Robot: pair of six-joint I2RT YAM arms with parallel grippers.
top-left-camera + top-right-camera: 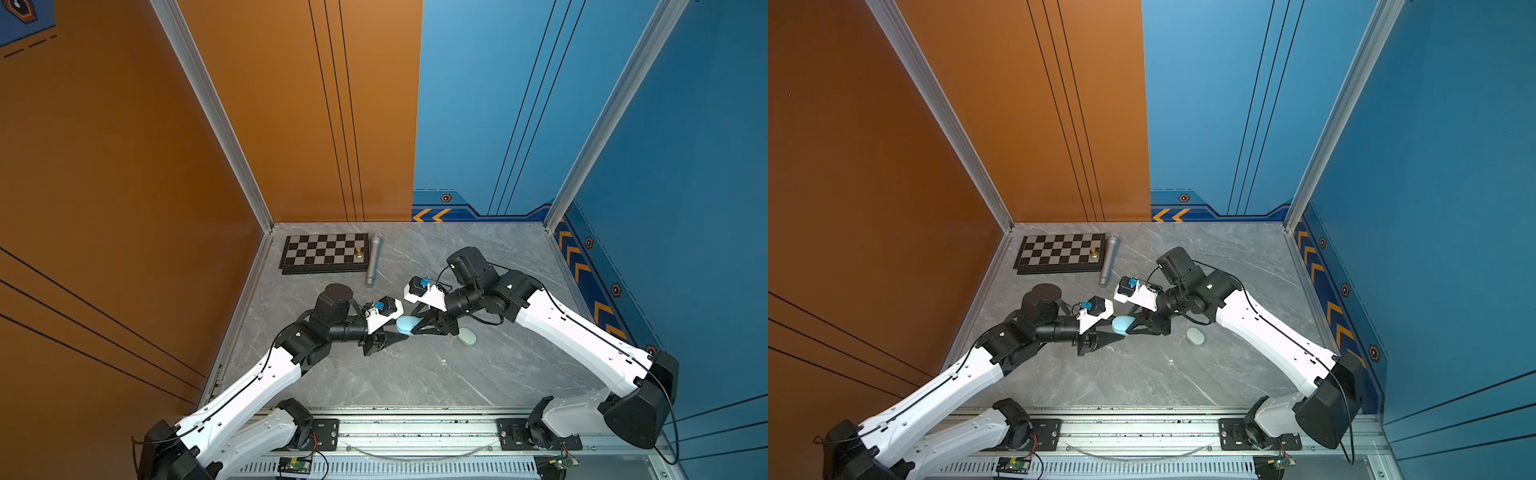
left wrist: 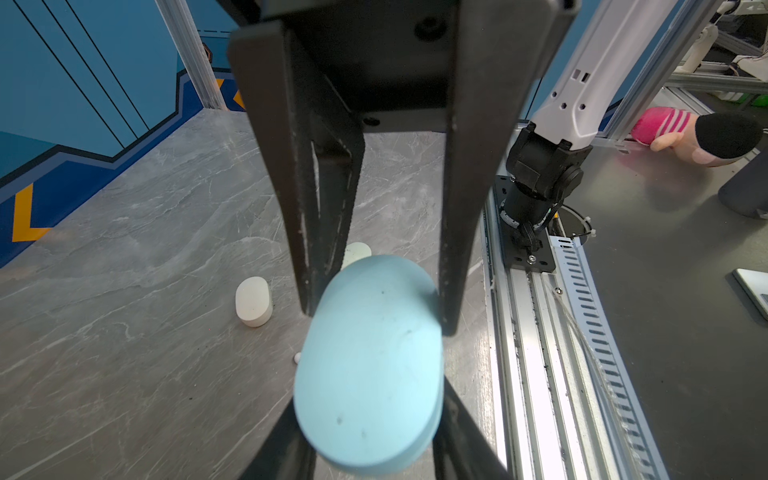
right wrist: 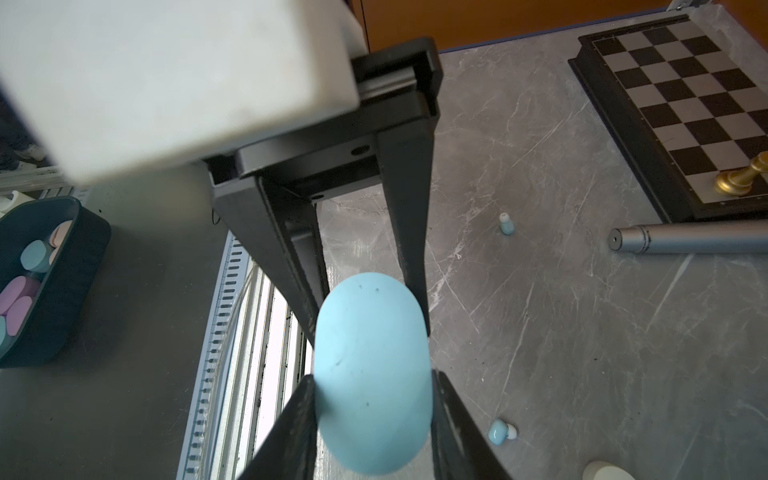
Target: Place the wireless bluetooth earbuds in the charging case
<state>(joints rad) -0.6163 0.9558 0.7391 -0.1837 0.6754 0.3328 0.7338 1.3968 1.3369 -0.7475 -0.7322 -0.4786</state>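
Observation:
A light blue oval charging case (image 1: 404, 324) (image 1: 1122, 324) hangs above the table, held from both sides and with its lid down. My left gripper (image 2: 370, 395) (image 1: 402, 335) is shut on one end of the case (image 2: 370, 374). My right gripper (image 3: 372, 376) (image 1: 412, 328) is shut on the other end (image 3: 372, 374). Two light blue wireless bluetooth earbuds lie loose on the grey table in the right wrist view, one earbud (image 3: 506, 224) toward the microphone and another earbud (image 3: 500, 431) close to my right fingers. A tiny white bit (image 2: 297, 358) (image 1: 444, 361) lies on the table.
A pale green case (image 1: 467, 336) (image 1: 1195, 336) lies under the right arm, and a white case (image 2: 253, 301) sits nearby. At the back left are a chessboard (image 1: 324, 251) with a gold pawn (image 1: 359, 252) and a grey microphone (image 1: 372, 259). A dark bin (image 3: 89, 249) of cases stands off the table.

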